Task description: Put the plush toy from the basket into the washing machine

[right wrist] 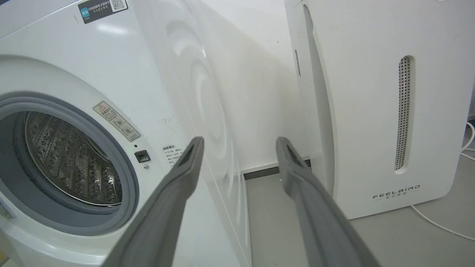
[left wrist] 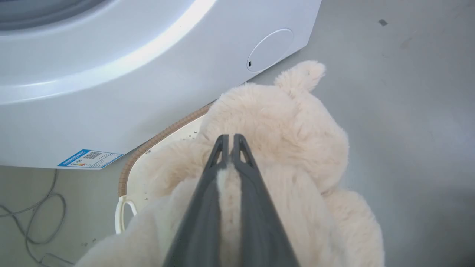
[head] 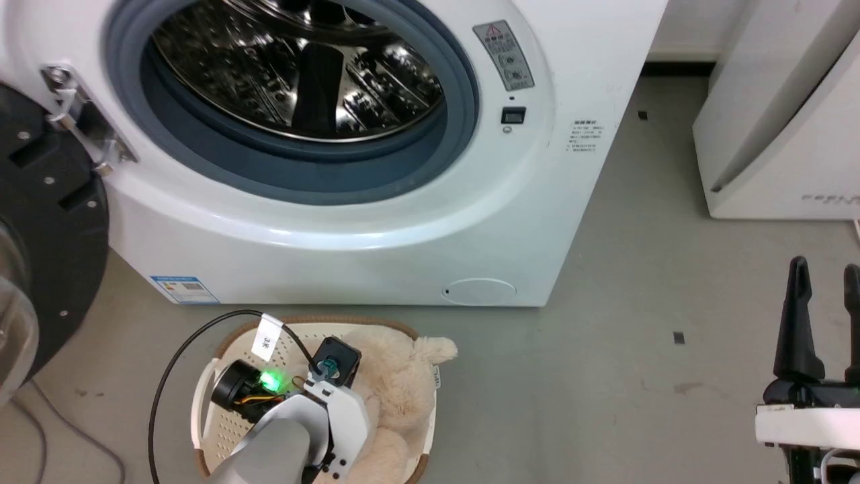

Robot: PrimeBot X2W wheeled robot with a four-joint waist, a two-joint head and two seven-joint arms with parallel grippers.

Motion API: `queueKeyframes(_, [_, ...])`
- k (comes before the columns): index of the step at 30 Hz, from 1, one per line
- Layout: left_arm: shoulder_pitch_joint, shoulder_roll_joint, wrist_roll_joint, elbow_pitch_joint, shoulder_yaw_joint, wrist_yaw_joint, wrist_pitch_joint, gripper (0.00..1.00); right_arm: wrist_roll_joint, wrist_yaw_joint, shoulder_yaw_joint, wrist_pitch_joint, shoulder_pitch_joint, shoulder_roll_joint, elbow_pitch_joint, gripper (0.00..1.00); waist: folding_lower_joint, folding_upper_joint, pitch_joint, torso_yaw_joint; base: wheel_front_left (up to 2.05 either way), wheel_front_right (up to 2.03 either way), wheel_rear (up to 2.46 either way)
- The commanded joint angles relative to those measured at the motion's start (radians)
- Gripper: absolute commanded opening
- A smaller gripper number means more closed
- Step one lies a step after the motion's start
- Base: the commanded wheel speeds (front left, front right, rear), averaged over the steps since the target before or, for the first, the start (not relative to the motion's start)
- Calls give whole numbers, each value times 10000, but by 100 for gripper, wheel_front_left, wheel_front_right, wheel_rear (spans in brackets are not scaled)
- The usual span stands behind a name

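Observation:
The fluffy cream plush toy (head: pixel 396 376) lies in the cream basket (head: pixel 316 321), which stands on the floor just in front of the washing machine (head: pixel 376 222). My left arm's wrist (head: pixel 322 396) reaches down over the toy. In the left wrist view my left gripper (left wrist: pixel 230 138) is shut on a tuft of the plush toy (left wrist: pixel 282 122), with the basket's brown rim (left wrist: pixel 156 142) beside it. The porthole is open, showing the steel drum (head: pixel 295 67), and the black-framed door (head: pixel 47 255) is swung out to the left. My right gripper (head: pixel 825 265) stands open and holds nothing.
A white slanted appliance marked FEELBIRD (right wrist: pixel 371 111) stands right of the washer, with bare grey floor (head: pixel 638 302) between them. Loose cables (left wrist: pixel 37 222) lie on the floor left of the basket. A white cord (right wrist: pixel 438 222) runs by the appliance.

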Motion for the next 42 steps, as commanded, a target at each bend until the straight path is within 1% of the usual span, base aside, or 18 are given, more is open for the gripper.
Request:
queueKeyframes(1, [129,-31,-113,-171,73,65,-99,0,9,-7,-25,-45,129,-6,21,100,1,0,-161,96,0,0,0])
queueKeyframes(4, [263,-24,-254,-797,198,199,-156,0,-9,-7,-43,-45,258,-6,37,100,1,0,-357,175,0,0,0])
queueKeyframes(7, [447,73,-316,-1829,317,372,-166,0,-20,-7,-82,-45,377,-6,41,100,1,0,-540,266,0,0,0])
queueKeyframes(14, [1099,543,-393,-4084,675,780,-170,0,-27,-7,-28,-45,566,-6,51,100,1,0,-833,341,0,0,0])
queueKeyframes(19, [1361,790,-633,-5285,1150,997,-170,0,-25,-7,49,-46,592,-6,33,100,1,0,-871,283,0,0,0])
queueKeyframes(24, [1148,1018,-854,-6150,1815,1226,-171,0,-46,-7,137,-46,471,-6,-26,100,1,0,-652,139,0,0,0])
queueKeyframes(31, [179,1189,-932,-6468,2541,1245,-171,0,-66,-7,259,-46,13,-6,-125,100,1,0,100,-233,0,0,0])
queueKeyframes(36, [-773,1424,-867,-6266,2997,1165,-171,0,-40,-7,389,-46,-470,-6,-194,100,1,0,868,-682,0,0,0])
queueKeyframes(42, [-2000,1803,-782,-5871,3555,1141,-171,0,107,-7,569,-46,-1168,-6,-286,100,1,0,2053,-1337,0,0,0])
